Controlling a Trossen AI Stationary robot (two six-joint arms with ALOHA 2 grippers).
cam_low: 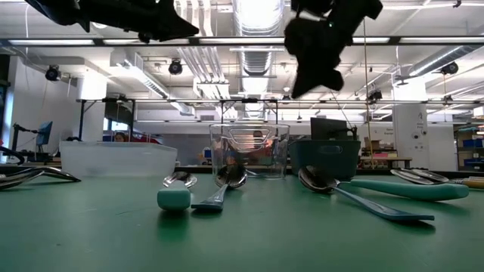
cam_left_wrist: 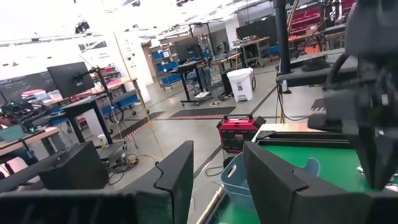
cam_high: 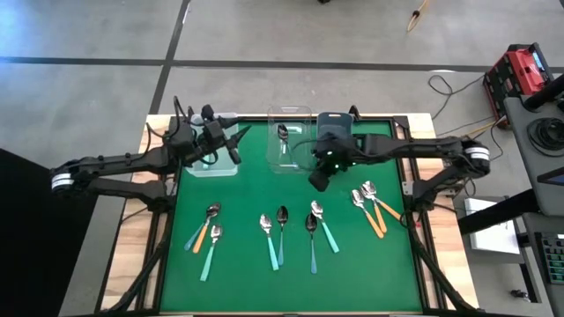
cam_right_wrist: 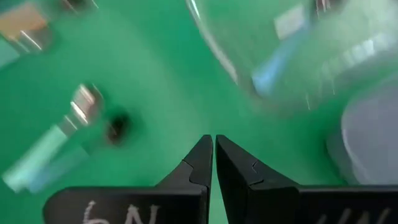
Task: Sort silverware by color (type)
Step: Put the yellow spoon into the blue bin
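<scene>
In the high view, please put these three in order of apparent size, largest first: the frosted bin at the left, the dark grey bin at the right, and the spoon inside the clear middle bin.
1. Frosted translucent plastic bin, though the left arm covers part of it.
2. Dark grey plastic bin, partly hidden by the right arm; its rank against the frosted bin is unsure.
3. Small metal spoon in the clear bin, clearly smallest.

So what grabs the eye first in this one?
The row of spoons scattered across the front of the green mat, in twos and threes with teal or orange handles. Behind them stand three bins; the clear middle bin already holds one spoon. The right hand hovers shut just in front of it, empty.
</scene>
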